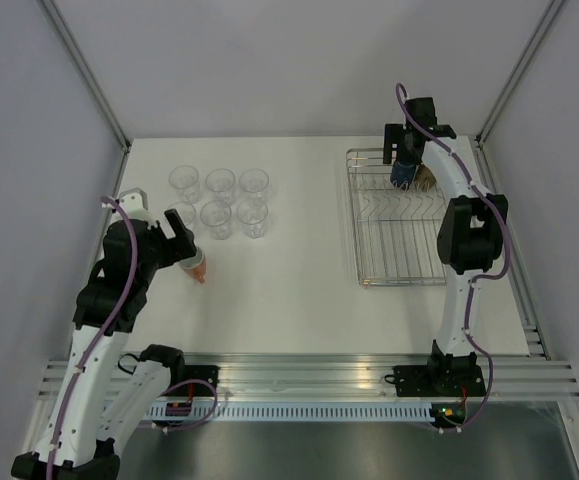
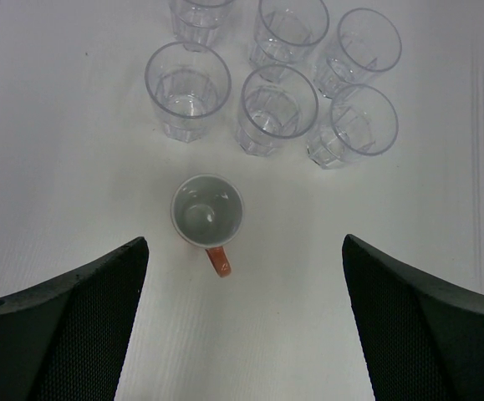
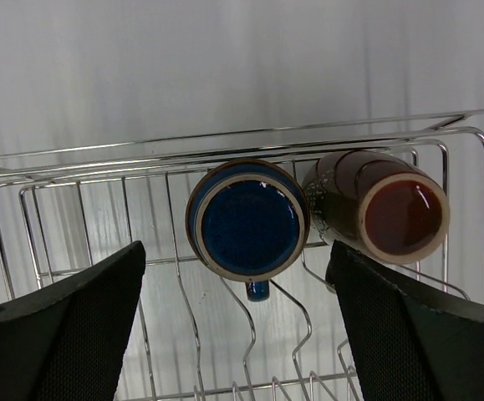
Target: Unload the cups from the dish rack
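The wire dish rack (image 1: 361,230) lies at the right of the table. At its far end a dark blue mug (image 3: 250,219) and a brown mug (image 3: 384,213) rest on the prongs, their bases turned toward the right wrist camera. My right gripper (image 3: 237,246) hovers over the blue mug (image 1: 403,176), open, a finger on either side and clear of it. A salmon-orange mug (image 2: 207,212) stands upright on the table with its handle toward my left gripper (image 2: 245,242), which is open and holds nothing. Several clear glass tumblers (image 2: 267,109) stand just beyond that mug.
The tumblers (image 1: 219,200) form two rows at the back left of the table. The rack's near part (image 1: 399,260) holds only bare wires and prongs. White walls and metal posts close in the back and both sides.
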You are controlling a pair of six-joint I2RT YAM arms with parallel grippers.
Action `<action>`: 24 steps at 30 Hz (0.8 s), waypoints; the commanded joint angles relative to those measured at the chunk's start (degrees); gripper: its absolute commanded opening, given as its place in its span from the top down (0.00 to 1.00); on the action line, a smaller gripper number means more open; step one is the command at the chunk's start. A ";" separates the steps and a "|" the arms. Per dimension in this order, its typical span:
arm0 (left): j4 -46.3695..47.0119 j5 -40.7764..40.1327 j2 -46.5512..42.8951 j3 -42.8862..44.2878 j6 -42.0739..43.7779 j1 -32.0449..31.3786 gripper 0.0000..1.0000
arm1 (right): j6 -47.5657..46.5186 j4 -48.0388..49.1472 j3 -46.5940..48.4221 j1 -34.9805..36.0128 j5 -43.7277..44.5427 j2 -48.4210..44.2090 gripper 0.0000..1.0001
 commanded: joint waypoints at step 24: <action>3.07 3.50 1.54 -0.65 2.54 0.19 0.01 | -1.06 0.91 4.40 -0.76 -4.68 7.84 0.33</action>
